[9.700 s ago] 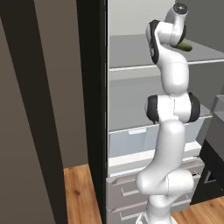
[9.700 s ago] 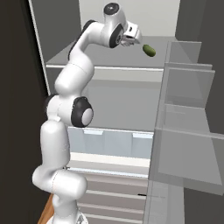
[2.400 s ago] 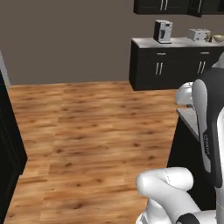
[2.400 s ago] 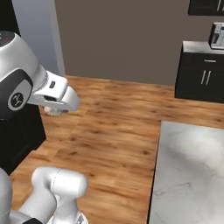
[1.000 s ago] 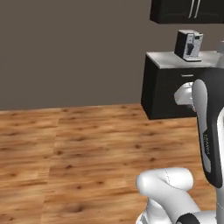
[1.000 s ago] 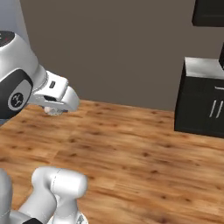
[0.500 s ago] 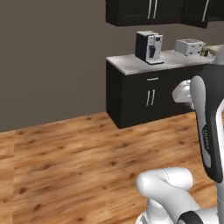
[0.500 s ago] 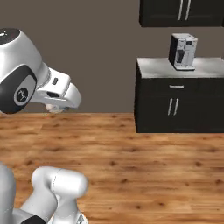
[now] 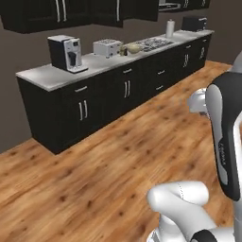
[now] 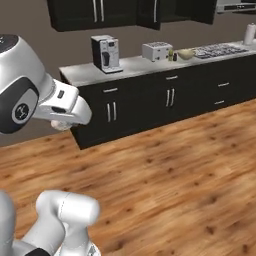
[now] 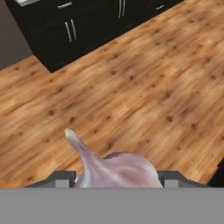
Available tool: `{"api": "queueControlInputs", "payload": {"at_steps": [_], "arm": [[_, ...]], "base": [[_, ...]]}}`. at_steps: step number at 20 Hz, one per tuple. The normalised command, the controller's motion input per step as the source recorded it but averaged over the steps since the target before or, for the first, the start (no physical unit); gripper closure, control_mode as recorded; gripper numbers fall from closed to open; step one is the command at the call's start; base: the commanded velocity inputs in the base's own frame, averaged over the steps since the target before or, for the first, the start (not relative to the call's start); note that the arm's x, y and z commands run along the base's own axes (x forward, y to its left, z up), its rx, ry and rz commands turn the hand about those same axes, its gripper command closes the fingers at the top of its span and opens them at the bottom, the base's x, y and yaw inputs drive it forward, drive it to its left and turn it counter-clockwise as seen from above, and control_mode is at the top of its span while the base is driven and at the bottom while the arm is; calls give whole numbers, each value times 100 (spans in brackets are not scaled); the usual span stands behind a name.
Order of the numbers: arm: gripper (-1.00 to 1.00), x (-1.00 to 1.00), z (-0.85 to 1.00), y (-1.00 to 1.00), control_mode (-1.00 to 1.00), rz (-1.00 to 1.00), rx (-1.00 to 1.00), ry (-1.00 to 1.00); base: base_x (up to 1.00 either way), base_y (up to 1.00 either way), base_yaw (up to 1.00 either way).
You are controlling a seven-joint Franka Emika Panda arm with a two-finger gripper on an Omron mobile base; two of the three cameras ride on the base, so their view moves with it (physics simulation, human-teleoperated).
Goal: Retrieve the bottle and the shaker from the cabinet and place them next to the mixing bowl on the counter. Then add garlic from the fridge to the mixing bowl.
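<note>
In the hand view the claw [image 11: 117, 177] is clamped on a garlic bulb [image 11: 114, 168]: the pale, purplish bulb sits between the two dark finger tips [image 11: 62, 177], its pointed stem slanting up and to the left, with wooden floor [image 11: 144, 83] below it.

Going left to right along the far wall in the left base view, a dark run of base cabinets [image 9: 101, 101] carries the pale counter [image 9: 47, 71]. At its left end stands a coffee machine [image 9: 66, 52], then a toaster [image 9: 108, 47]. Just right of the toaster are two small things, apparently the bottle [image 9: 124, 49] and the shaker, too small to tell apart there. In the right base view the amber bottle [image 10: 170, 54] and the dark shaker [image 10: 175, 57] stand close together, just beside the mixing bowl [image 9: 134, 48], which sits on the counter between them and the stove top [image 9: 154, 43]. Further right stands a white roll [image 9: 170, 28]. Dark wall cabinets [image 9: 71, 12] hang above. The white arm [image 9: 224, 137] stands at the right edge.
</note>
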Motion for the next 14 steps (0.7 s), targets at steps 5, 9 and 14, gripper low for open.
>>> {"api": "queueControlInputs", "payload": {"at_steps": [5,9,14], "arm": [[100,0,0,0,100,0,0,0],[100,0,0,0,100,0,0,0],[100,0,0,0,100,0,0,0]], "base": [[68,-34,-58],[98,-5,-49],[100,0,-40]]}}
